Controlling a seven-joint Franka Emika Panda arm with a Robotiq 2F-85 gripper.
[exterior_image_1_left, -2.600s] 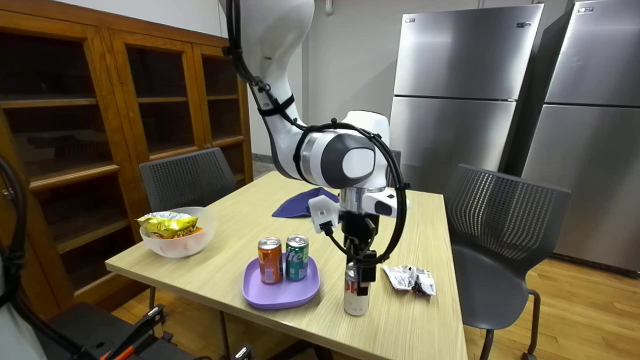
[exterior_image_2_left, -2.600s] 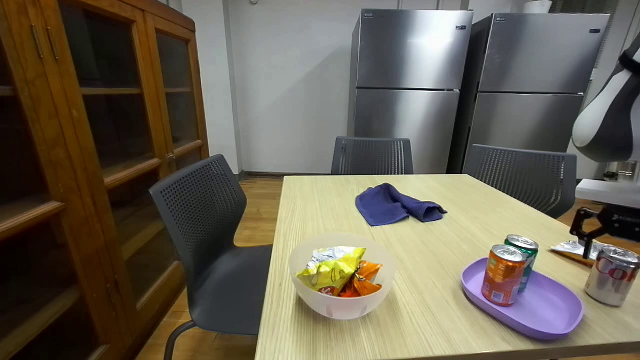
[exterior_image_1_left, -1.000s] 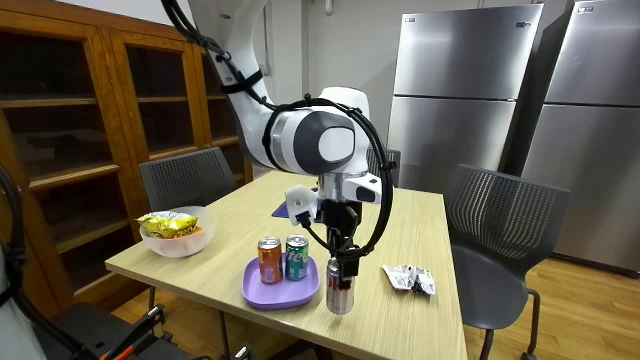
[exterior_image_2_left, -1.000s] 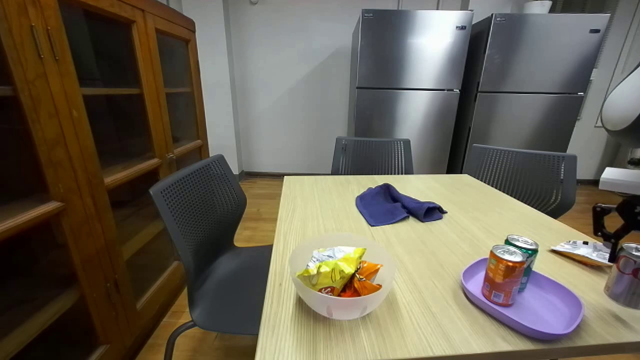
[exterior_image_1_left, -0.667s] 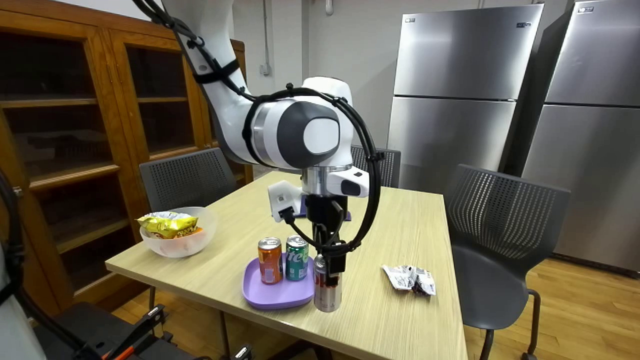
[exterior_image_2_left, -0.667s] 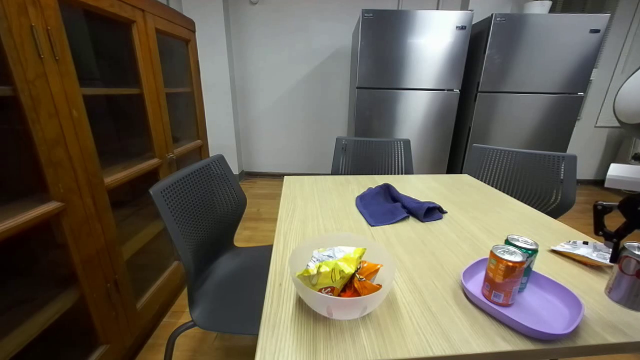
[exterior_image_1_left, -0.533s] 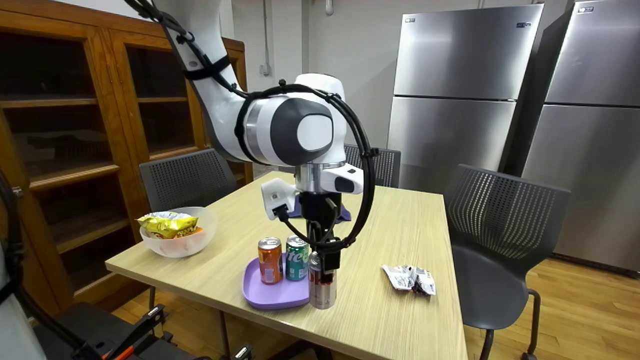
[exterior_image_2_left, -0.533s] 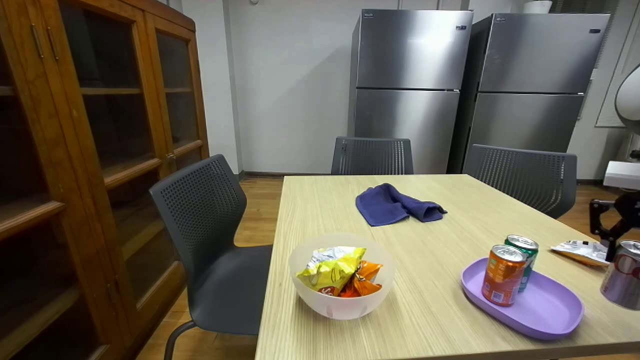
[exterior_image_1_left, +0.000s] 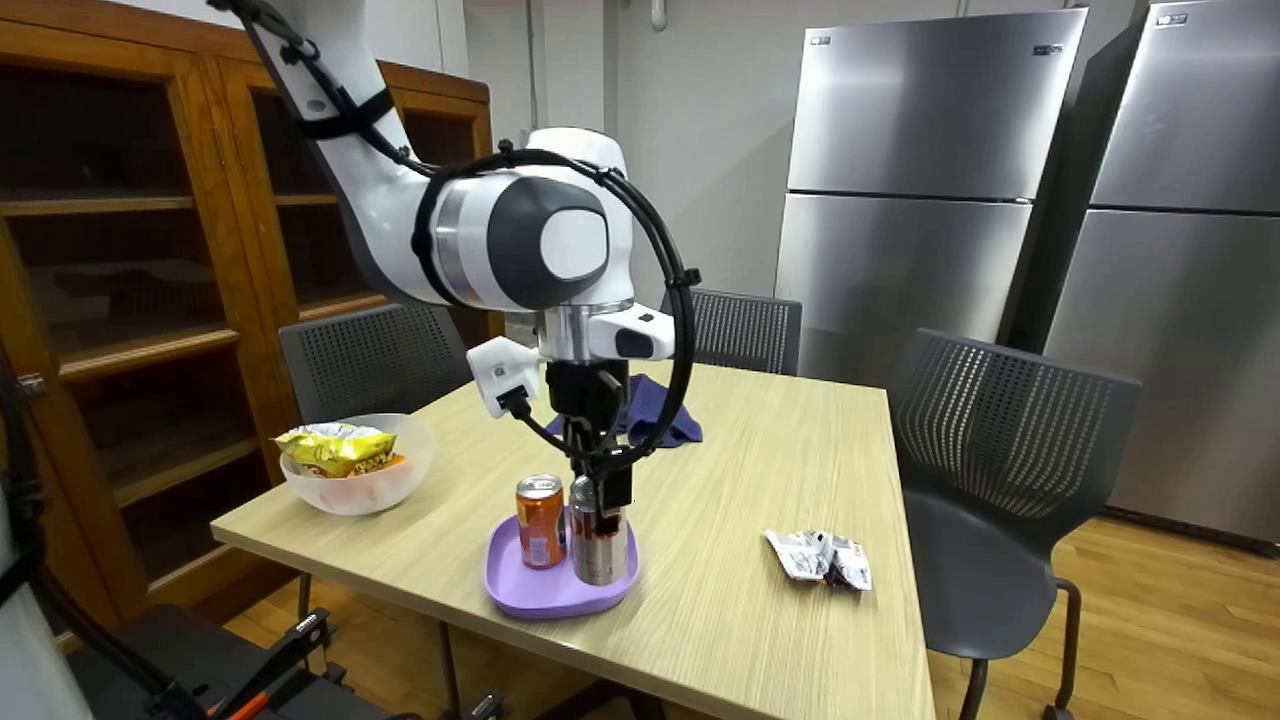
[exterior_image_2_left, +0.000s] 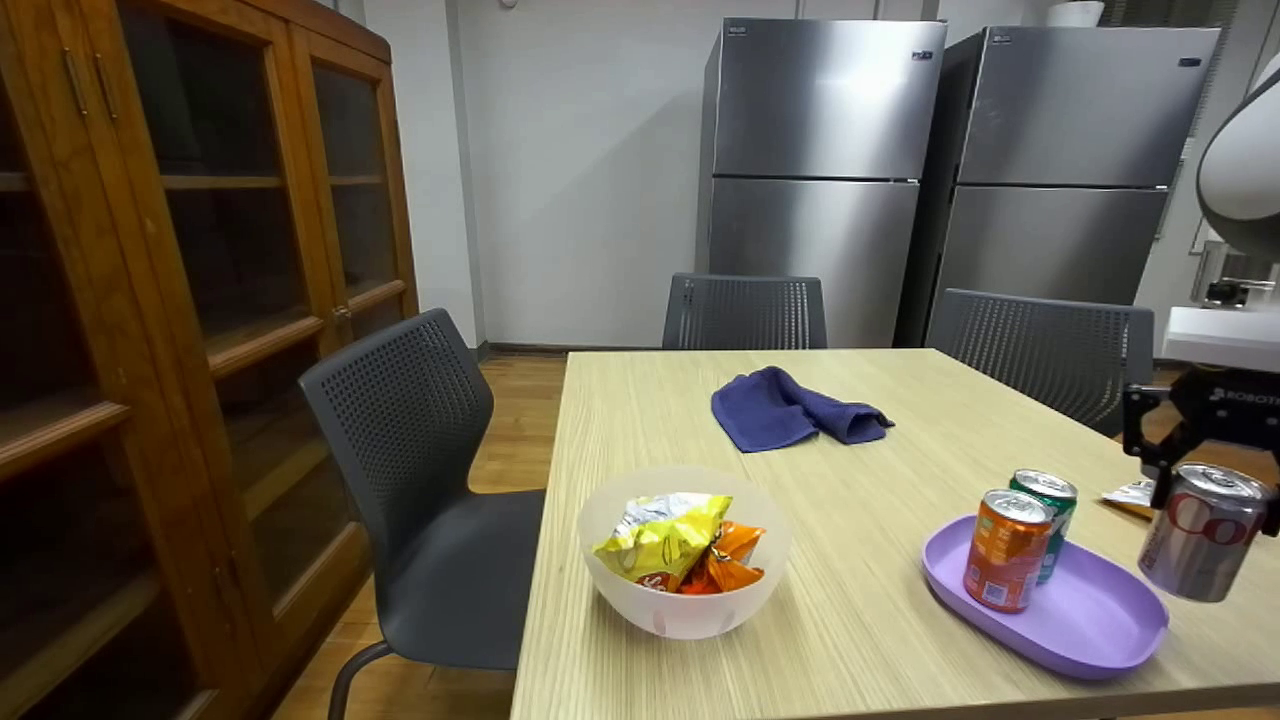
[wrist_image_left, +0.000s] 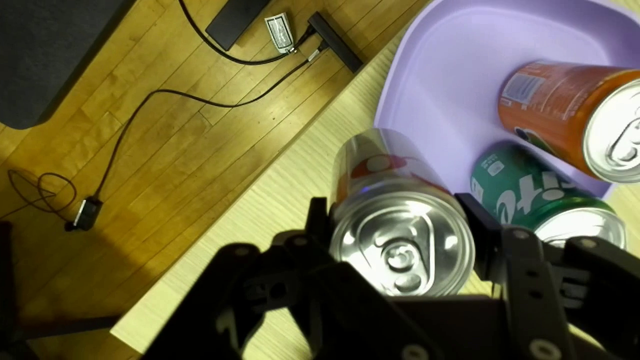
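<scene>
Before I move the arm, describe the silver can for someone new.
Start at the pale wood table, then find the purple tray on it. Near that tray, the fingers clasp a silver can with red lettering. Unlike the orange can and green can on the tray, it is gripped.

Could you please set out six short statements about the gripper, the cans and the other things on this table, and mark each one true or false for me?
1. The gripper holds a silver can. True.
2. A green can stands beside an orange can on the purple tray. True.
3. The orange can lies on its side. False: it stands upright.
4. A yellow bag rests in the bowl. True.
5. The bowl stands on the purple tray. False: it stands on the table, apart from the tray.
6. No cloth lies on the table. False: a dark blue cloth lies on it.
</scene>
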